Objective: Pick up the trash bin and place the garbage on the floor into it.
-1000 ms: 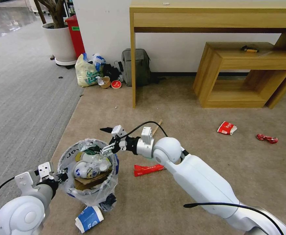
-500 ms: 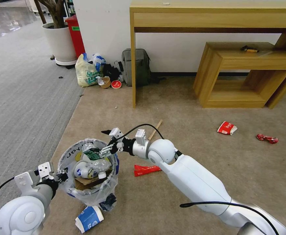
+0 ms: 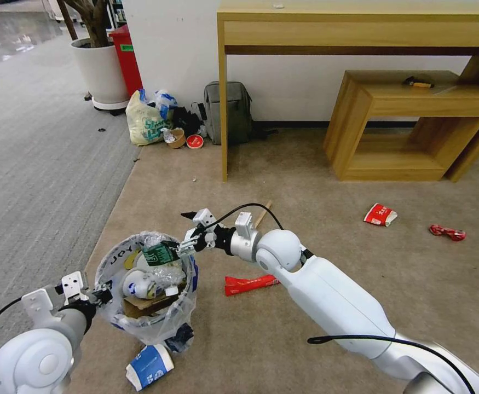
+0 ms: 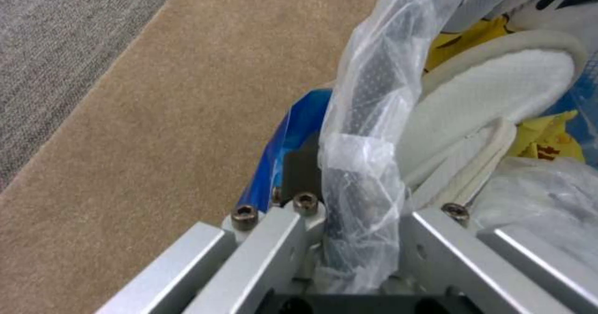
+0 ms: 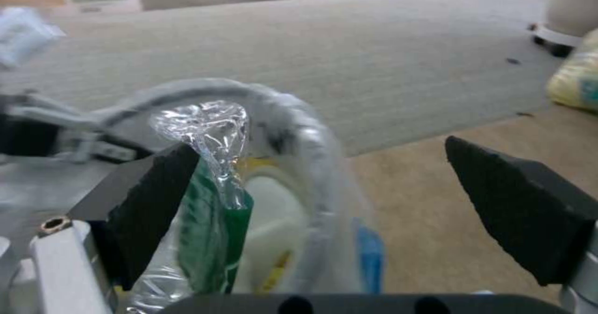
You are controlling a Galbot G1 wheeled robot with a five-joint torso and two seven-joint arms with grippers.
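The trash bin (image 3: 140,323), white with a clear printed liner, hangs just above the beige floor (image 3: 316,197) at lower left. My left gripper (image 3: 101,295) is shut on its rim (image 4: 358,164); a white slipper (image 4: 498,85) lies inside. My right gripper (image 3: 178,230) stands open over the bin's far rim. A crumpled green-label bottle (image 3: 160,254) rests on the heap, against one finger (image 5: 149,197). On the floor lie a blue-white paper cup (image 3: 149,366), a red wrapper (image 3: 249,284), a red-white carton (image 3: 380,214), another red wrapper (image 3: 447,232) and a stick (image 3: 262,213).
A wooden desk (image 3: 359,33) and a low wooden shelf (image 3: 414,126) stand along the back wall. A grey backpack (image 3: 228,112), a yellowish tied bag (image 3: 146,123), a plant pot (image 3: 99,71) and a red box (image 3: 125,57) crowd the back left. Grey ribbed carpet (image 3: 36,164) lies left.
My right gripper has shifted slightly right and down at the bin's rim. The green-label bottle now stands higher on the heap. The left gripper and bin have hardly moved.
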